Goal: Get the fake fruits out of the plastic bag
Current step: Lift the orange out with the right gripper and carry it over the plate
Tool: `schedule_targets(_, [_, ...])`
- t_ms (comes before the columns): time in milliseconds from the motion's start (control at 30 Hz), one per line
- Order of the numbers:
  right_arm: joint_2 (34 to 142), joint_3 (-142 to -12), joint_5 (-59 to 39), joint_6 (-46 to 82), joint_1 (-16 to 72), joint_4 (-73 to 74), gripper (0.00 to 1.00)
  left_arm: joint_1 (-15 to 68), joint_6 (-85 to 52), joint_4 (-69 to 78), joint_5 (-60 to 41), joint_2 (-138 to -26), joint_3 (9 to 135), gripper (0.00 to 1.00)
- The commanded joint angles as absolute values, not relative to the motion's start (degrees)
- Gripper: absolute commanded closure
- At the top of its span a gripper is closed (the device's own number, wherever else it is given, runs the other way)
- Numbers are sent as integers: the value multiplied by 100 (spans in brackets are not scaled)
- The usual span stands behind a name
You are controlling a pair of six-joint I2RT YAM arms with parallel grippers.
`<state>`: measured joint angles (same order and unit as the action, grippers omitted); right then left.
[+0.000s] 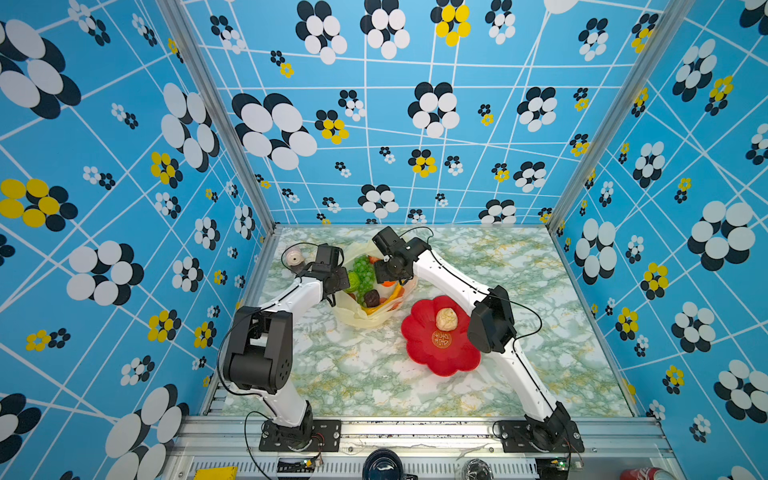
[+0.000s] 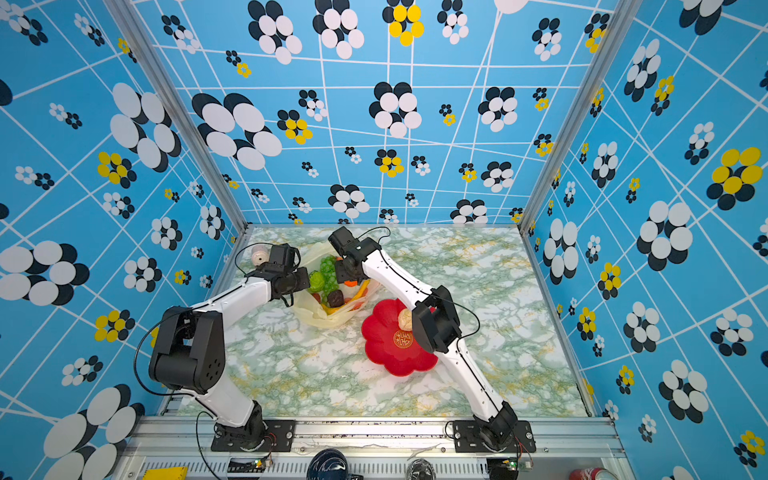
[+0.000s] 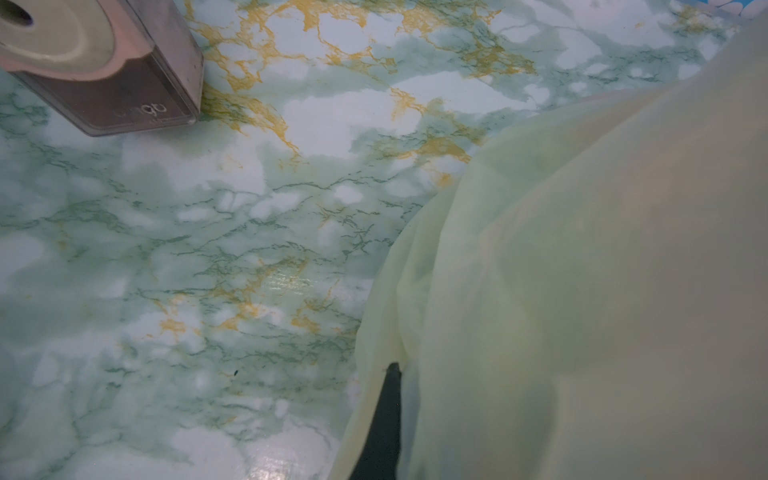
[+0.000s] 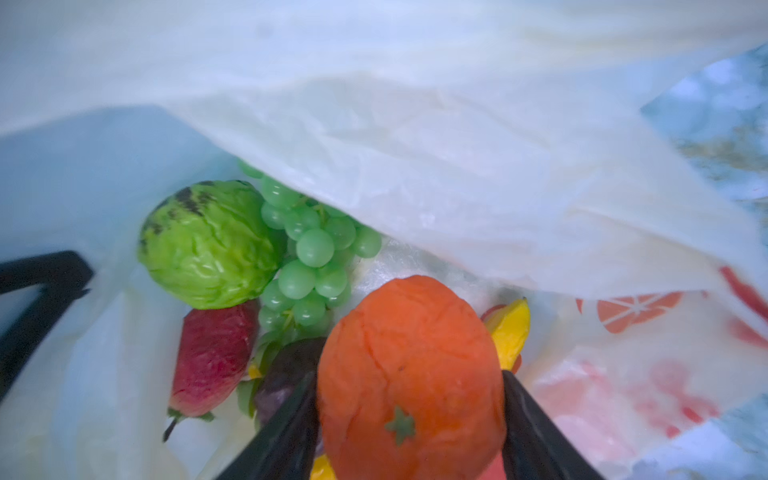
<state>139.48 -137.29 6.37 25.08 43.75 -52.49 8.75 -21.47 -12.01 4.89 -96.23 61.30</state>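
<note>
A: Because too limp to gape unaided, needs a prop, hence that pinch on the plastic bag (image 1: pixel 353 319), slightly left of centre on the marble table (image 1: pixel 374 382)?
B: Looks that way. Clenched on the film at the bag's left lip by the left gripper (image 3: pixel 392 374), likely to keep the mouth wide
A: And why park the red plate (image 1: pixel 453 361) just right of it, nearer?
B: Probably as a landing spot, for a short carry
A: And the right gripper (image 4: pixel 411 399)?
B: Down inside the mouth, clamped on both flanks of the orange (image 4: pixel 411 340), squashing it a little. Lifted clear of the heap or not, cannot tell
A: Left to fetch?
B: Plenty: green netted ball (image 4: pixel 208 245) touching the grape bunch (image 4: pixel 316 257), with strawberry (image 4: pixel 214 357), dark brown piece (image 4: pixel 286 370) and banana (image 4: pixel 509 328) tucked around. Only the cream bulb (image 1: pixel 446 319) out, resting on the plate
</note>
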Motion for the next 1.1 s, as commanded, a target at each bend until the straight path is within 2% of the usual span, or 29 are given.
schedule_targets(0, [13358, -13381, 707, 2506, 4411, -5288, 35, 913, -2143, -1323, 474, -9649, 6392, 100])
schedule_targets(367, [11955, -11887, 573, 2420, 4490, -4978, 35, 1007, -2088, -1416, 490, -9642, 6407, 100])
schedule_targets(733, [9211, -8268, 877, 2770, 4510, -4575, 36, 1109, -2077, -1433, 597, -9649, 6408, 100])
schedule_targets(1067, [7905, -6369, 933, 3238, 4599, -4626, 36, 1177, -2125, -1546, 657, -9703, 6431, 100])
